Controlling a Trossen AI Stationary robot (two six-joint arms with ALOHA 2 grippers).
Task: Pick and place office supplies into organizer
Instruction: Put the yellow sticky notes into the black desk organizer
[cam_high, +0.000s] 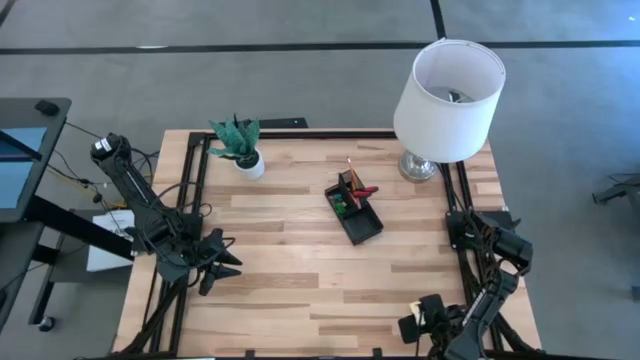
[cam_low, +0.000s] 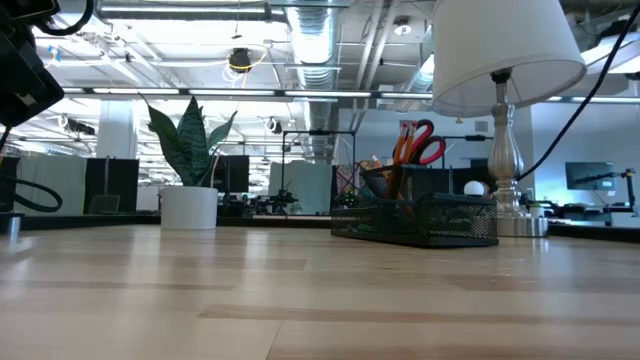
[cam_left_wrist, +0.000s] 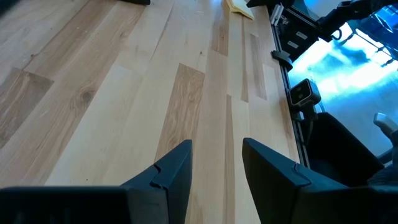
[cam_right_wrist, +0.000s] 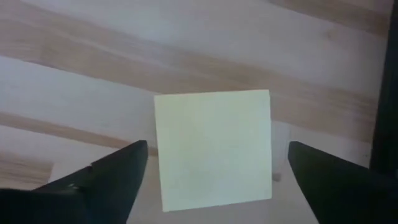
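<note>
Looking down through the right wrist camera, I have the right end effector (cam_right_wrist: 214, 171) poised over a pale yellow square sticky-note pad (cam_right_wrist: 213, 149) lying flat on the light wooden counter (cam_high: 290, 280); its two dark fingers (cam_right_wrist: 112, 177) stand wide apart, one on each side of the pad, touching nothing. From overhead the right arm sits folded at the counter's near right corner, so the pad must lie there under the wrist, though I can make out only a bit of it in that view.

I judge the pad light, thin and a little floppy, its paper edges easy to crush, so I'd take it across two opposite edges at mid-length, low to the wood. Being square it has no real long axis; it lies slightly rotated against the wood grain.

The small black mesh rectangular organizer (cam_high: 354, 210) stands mid-counter, angled, already holding red-handled scissors (cam_low: 421, 143) upright, well apart from the pad.

My left end effector (cam_left_wrist: 214, 174) hovers over bare wood at the left side, fingers partly apart, empty.
</note>
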